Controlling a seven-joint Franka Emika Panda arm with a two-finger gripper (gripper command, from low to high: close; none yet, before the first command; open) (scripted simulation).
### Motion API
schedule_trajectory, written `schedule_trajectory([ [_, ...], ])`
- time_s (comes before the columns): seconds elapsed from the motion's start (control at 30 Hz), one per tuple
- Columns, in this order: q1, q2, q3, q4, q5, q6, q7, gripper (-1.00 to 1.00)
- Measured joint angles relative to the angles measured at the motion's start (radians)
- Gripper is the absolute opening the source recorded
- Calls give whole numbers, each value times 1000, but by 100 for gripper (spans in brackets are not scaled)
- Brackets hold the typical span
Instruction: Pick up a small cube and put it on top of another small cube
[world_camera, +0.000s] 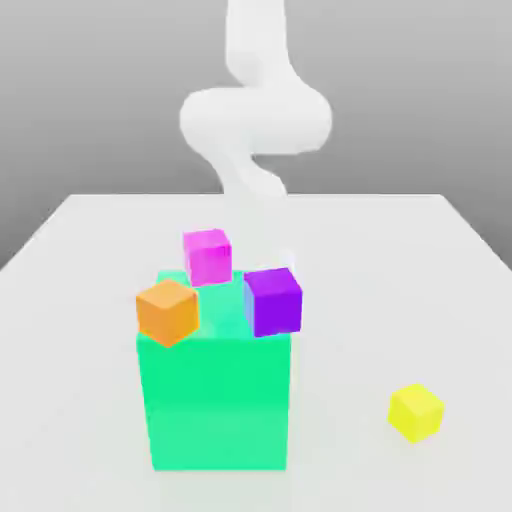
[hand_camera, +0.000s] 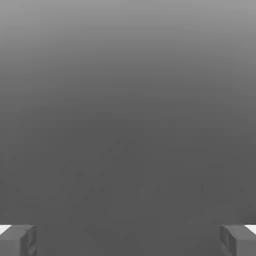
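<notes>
Big green block (world_camera: 215, 405) on white table (world_camera: 90, 260) w/ orange (world_camera: 167, 311), magenta (world_camera: 207, 255), purple (world_camera: 273, 300) cubes atop.

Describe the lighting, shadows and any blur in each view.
Exterior view: even, soft light; the yellow cube and green block cast almost no shadow on the white table; the white arm looks hazy against the grey backdrop. Hand view: smooth grey gradient, darker lower down, fingers at the corners.
</notes>
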Motion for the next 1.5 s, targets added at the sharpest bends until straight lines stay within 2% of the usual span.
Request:
schedule_trajectory([
  [0.3,178,315,10,-112,151,149,-95,0],
  [0.53,266,550,82,-200,188,270,-112,0],
  [0.67,313,679,123,-253,135,346,-68,0],
  [0.87,403,863,89,-318,-71,466,86,0],
  [1.03,438,1029,50,-293,-118,598,120,0],
  [1.07,441,1056,46,-289,-119,620,123,-100],
  [1.3,441,1060,46,-288,-124,623,126,-100],
  [1.5,421,881,73,-322,-87,479,98,-100],
])
